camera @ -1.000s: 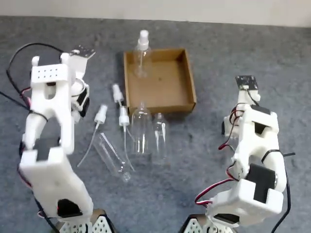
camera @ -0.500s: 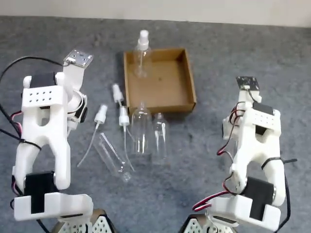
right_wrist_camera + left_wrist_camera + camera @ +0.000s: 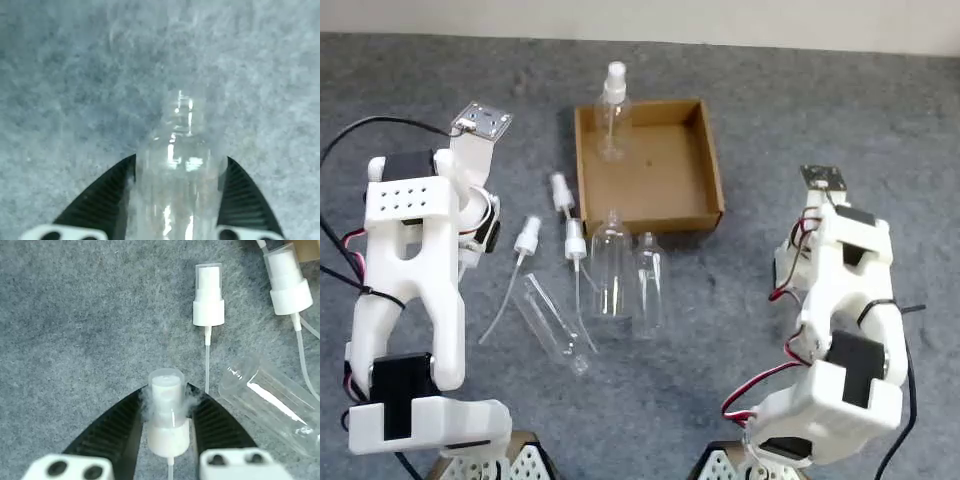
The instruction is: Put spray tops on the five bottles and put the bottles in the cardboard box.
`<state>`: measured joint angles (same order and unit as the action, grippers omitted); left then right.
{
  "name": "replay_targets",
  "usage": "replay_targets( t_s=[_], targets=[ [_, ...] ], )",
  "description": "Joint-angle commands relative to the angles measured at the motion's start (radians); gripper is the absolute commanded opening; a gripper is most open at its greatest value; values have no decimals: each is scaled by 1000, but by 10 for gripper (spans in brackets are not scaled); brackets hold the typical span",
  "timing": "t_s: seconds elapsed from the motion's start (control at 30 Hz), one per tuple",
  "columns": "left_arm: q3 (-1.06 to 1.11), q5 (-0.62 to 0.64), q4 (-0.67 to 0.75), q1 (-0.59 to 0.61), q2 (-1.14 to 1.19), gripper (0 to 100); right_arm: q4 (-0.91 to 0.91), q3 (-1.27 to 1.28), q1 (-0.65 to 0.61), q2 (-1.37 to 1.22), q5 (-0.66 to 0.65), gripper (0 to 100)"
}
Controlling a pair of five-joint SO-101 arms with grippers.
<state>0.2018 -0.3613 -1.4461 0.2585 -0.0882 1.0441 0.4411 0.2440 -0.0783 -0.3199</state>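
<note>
My left gripper (image 3: 168,392) is shut on a white spray top (image 3: 167,412), just above the grey table. A second spray top (image 3: 208,302) lies ahead of it, a third (image 3: 287,282) farther off, and an uncapped clear bottle (image 3: 272,400) lies beside them. My right gripper (image 3: 180,161) is closing on a clear bottle (image 3: 180,150) with a bare neck pointing away. In the high view the cardboard box (image 3: 712,165) holds one capped bottle (image 3: 612,115). Two uncapped bottles (image 3: 610,265) (image 3: 650,285) lie in front of the box.
Loose spray tops (image 3: 527,237) (image 3: 562,192) (image 3: 576,240) and a lying bottle (image 3: 552,320) sit between the left arm (image 3: 415,250) and the box. The right arm (image 3: 845,290) stands right of the box, over bare grey carpet.
The left arm's lower links swung back and to the left, with its wrist staying near the spray tops. The right arm shifted slightly. The things on the table did not move.
</note>
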Motion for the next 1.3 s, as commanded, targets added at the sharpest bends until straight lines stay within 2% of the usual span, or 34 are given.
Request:
replay_targets(
  t_s=[0.0, 0.1, 0.3, 0.47, 0.63, 0.77, 1.03, 1.27],
  targets=[
    [1, -8, 12, -15, -54, 25, -8, -65, -7, 15, 5, 101],
    [-8, -3, 8, -10, -61, 24, 36, -90, -15, 39, 3, 0],
    [-1, 3, 3, -7, -260, 21, 136, -143, -151, 311, 11, 4],
    [56, 64, 5, -16, -498, 24, 148, -13, -375, 634, 94, 4],
    [68, 163, 11, -61, -687, 21, 18, 199, -690, 888, 129, 4],
    [21, 269, 12, -125, -808, 21, -130, 367, -860, 1007, 138, 4],
    [-18, 428, 123, -271, -874, 21, -260, 544, -924, 1107, 138, 4],
    [-1, 569, 321, -305, -921, 21, -401, 627, -1124, 1207, 138, 4]
  ],
)
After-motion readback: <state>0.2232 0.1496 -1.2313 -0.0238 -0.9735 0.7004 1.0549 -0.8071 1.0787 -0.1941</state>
